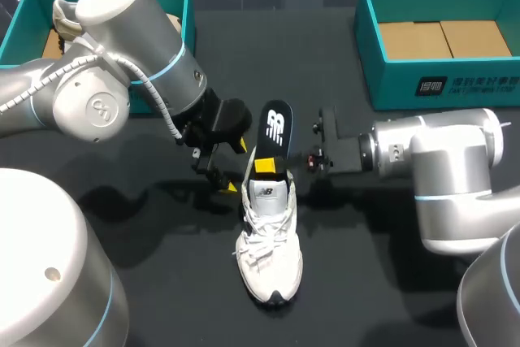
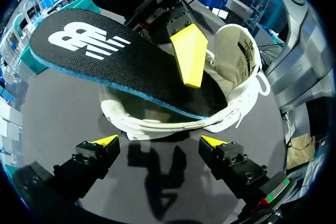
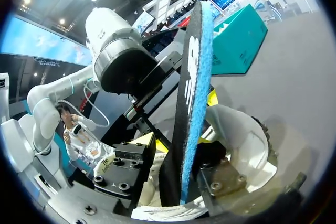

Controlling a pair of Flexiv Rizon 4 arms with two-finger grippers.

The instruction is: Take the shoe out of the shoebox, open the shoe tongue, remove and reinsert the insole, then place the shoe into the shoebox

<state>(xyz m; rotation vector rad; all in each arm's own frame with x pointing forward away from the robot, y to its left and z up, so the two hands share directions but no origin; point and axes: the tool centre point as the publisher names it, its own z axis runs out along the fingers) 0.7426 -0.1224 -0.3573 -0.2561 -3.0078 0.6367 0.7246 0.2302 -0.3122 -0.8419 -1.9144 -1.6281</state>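
Note:
A white sneaker (image 1: 269, 245) stands in the middle of the dark table, toe toward the front edge. Its black insole (image 1: 276, 126) with a white logo sticks out of the heel opening, slanting up and back. My right gripper (image 1: 268, 165) comes in from the right and is open around the insole (image 3: 191, 93), one yellow fingertip (image 2: 189, 55) lying over its top face. My left gripper (image 1: 234, 166) hangs open just left of the heel. In the left wrist view, the left gripper (image 2: 158, 142) has nothing between its fingers and faces the sneaker (image 2: 157, 121) and the insole (image 2: 105, 59).
A teal shoebox (image 1: 174, 4) at the back left is largely hidden by my left arm and holds another pale shoe (image 1: 63, 20). A second teal shoebox (image 1: 443, 87) at the back right shows a bare cardboard floor. Dark table lies in front of the sneaker.

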